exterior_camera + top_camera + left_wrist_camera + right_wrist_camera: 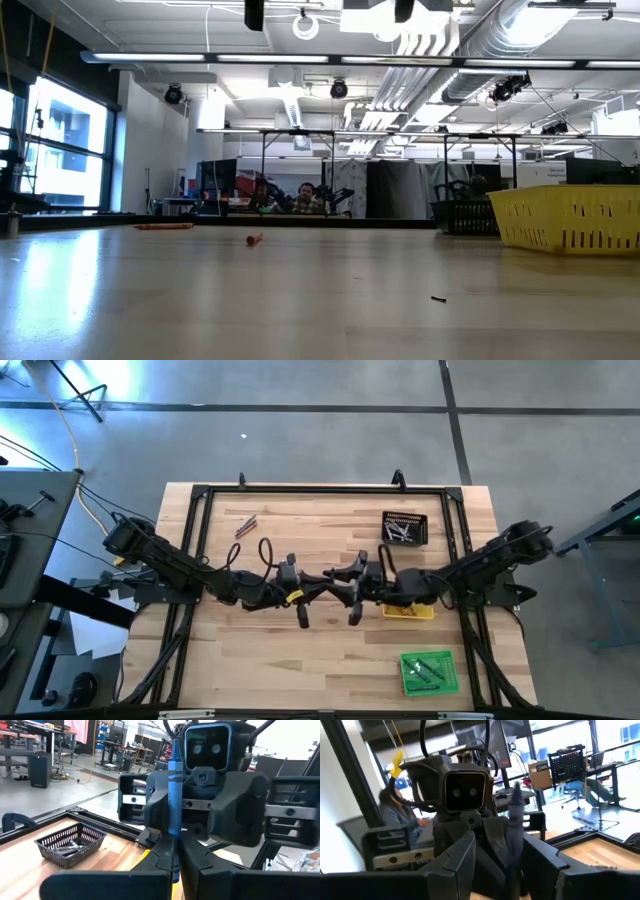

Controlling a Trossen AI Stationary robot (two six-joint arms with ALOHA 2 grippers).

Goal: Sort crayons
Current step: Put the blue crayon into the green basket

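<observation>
My left gripper [175,862] is shut on a blue crayon [174,790], held high over the middle of the table [330,650]. My right gripper [512,870] faces it, open. Its fingers stand on either side of the same crayon [515,815], and I see no touch. In the high view the two grippers [318,582] [340,580] meet nose to nose. Two orange-red crayons [245,525] lie flat on the table at the far left. Grey crayons lie in the black tray [405,528], and dark green ones in the green tray [428,672]. My left gripper pinches the blue crayon's lower end [174,851] between its two fingers. The fingers come level from the table's left and lie across the crayon. The crayon stands upright above them, lifted clear of the table.
A yellow tray [408,610] sits under my right arm, right of centre. A black metal frame [200,510] runs along the table's edges. In the low view the orange-red crayons [254,239] lie far off and the yellow tray [570,218] stands at the right.
</observation>
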